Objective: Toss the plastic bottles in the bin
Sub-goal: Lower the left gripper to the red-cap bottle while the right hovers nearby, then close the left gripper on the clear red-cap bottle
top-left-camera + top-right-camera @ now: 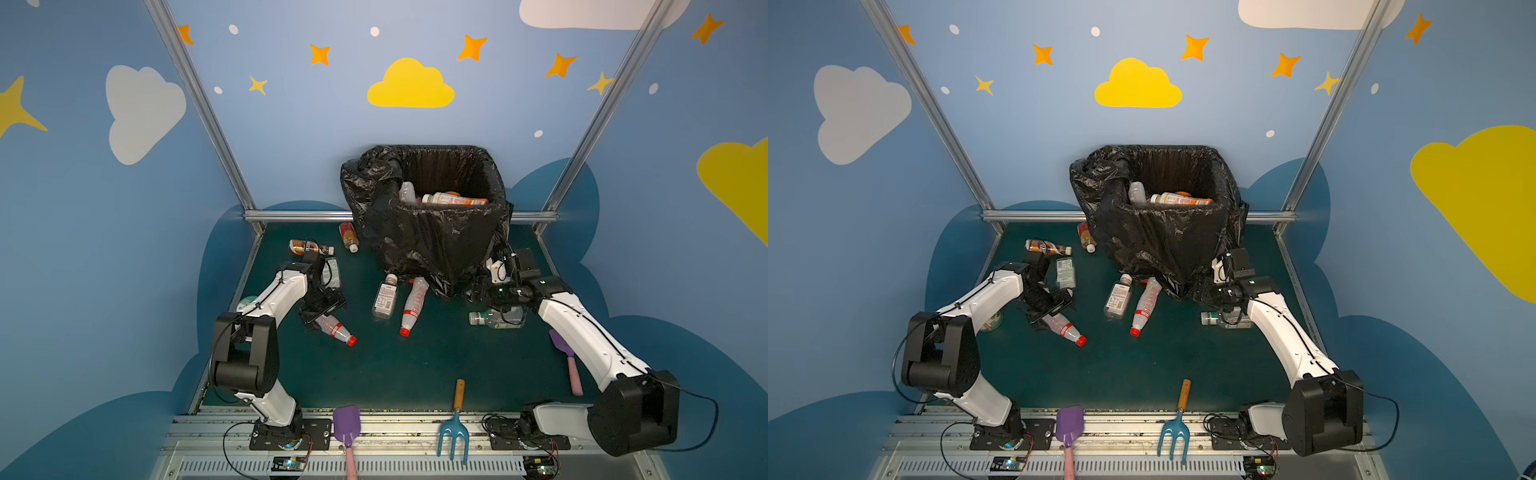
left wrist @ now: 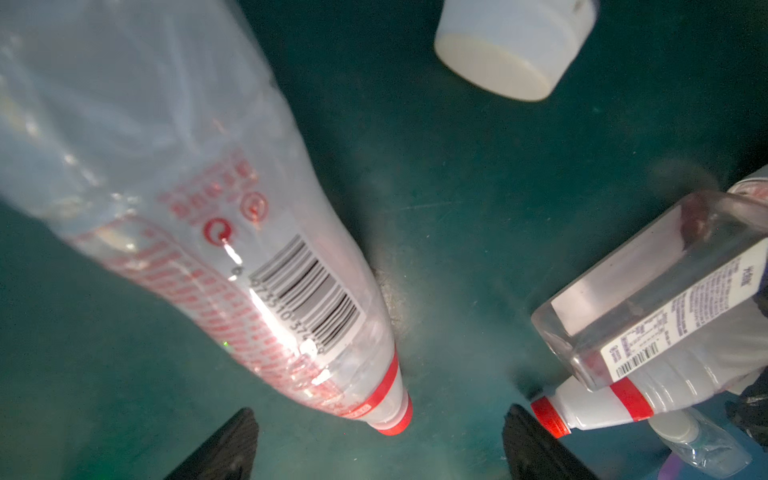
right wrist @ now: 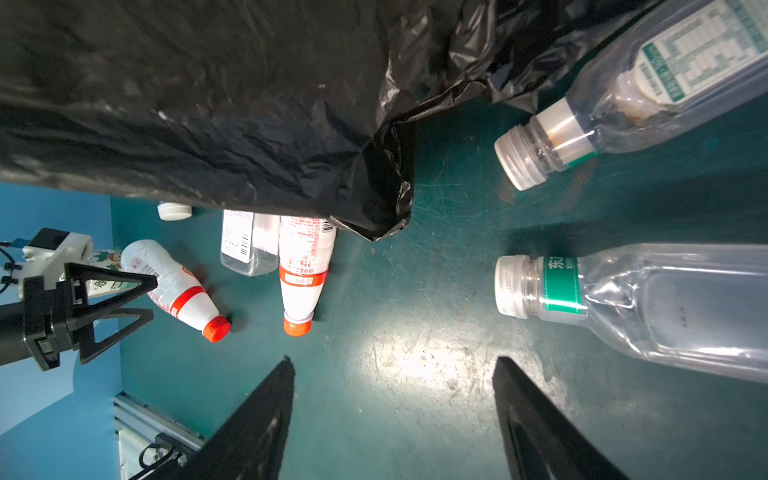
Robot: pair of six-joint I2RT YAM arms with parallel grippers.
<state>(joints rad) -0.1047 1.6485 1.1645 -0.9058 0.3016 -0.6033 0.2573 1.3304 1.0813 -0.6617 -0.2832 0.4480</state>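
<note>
The bin (image 1: pixel 428 245), lined with a black bag, stands at the back of the mat with a few bottles (image 1: pixel 453 199) inside. My left gripper (image 1: pixel 318 309) (image 2: pixel 380 419) hangs open just above a lying red-capped bottle (image 1: pixel 336 330) (image 2: pixel 232 232), with a gap on both sides of it. Beside the bin's front right corner my right gripper (image 1: pixel 482 291) (image 3: pixel 392 363) is open over bare mat. A clear green-labelled bottle (image 3: pixel 631 307) (image 1: pixel 496 318) lies close by. Several more bottles lie about, among them a flat clear one (image 1: pixel 384 297) and a white one (image 1: pixel 412 307).
Two brown bottles (image 1: pixel 309 248) (image 1: pixel 348 236) and a clear one (image 1: pixel 332 272) lie at the back left. A jar (image 1: pixel 992 322) shows behind my left arm. Purple shovels (image 1: pixel 347 428) (image 1: pixel 567 361) and a blue rake (image 1: pixel 455 432) lie near the front rail.
</note>
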